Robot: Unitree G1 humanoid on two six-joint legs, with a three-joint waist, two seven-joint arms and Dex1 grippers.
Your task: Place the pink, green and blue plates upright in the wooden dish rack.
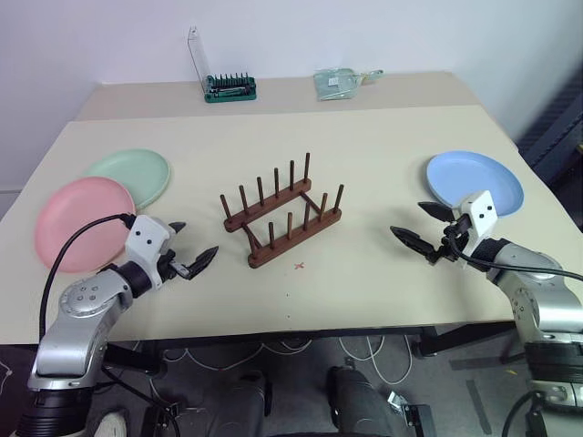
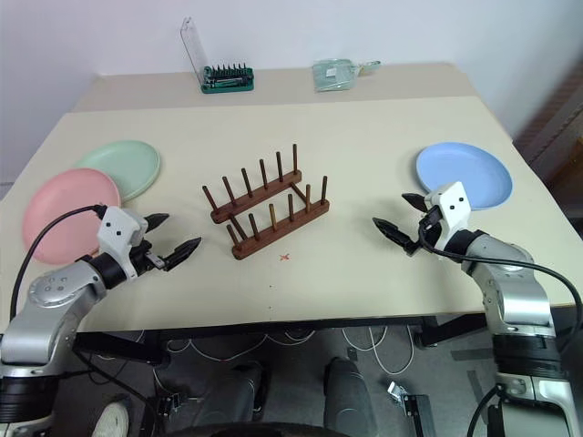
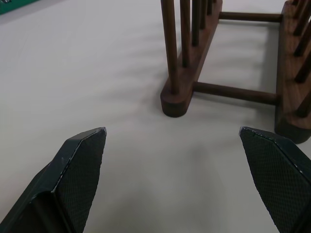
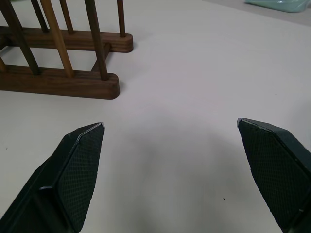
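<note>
The wooden dish rack (image 1: 281, 218) stands with nothing in it at the middle of the table, two rails with upright pegs. Flat on the table at the left lie the pink plate (image 1: 77, 218) and, just behind it, the green plate (image 1: 132, 173), their edges meeting. The blue plate (image 1: 474, 179) lies flat at the right. My left gripper (image 1: 194, 241) hovers open beside the pink plate, pointing at the rack (image 3: 187, 92). On the other side, just in front of the blue plate, my right gripper (image 1: 409, 219) is open and also faces the rack (image 4: 73, 82). Nothing is between either gripper's fingers.
A green toothed tool holder (image 1: 230, 86) with a clear panel and a pale green packet (image 1: 339, 82) sit on a second table behind. A small red cross (image 1: 299, 266) marks the tabletop in front of the rack. The table's front edge runs under both arms.
</note>
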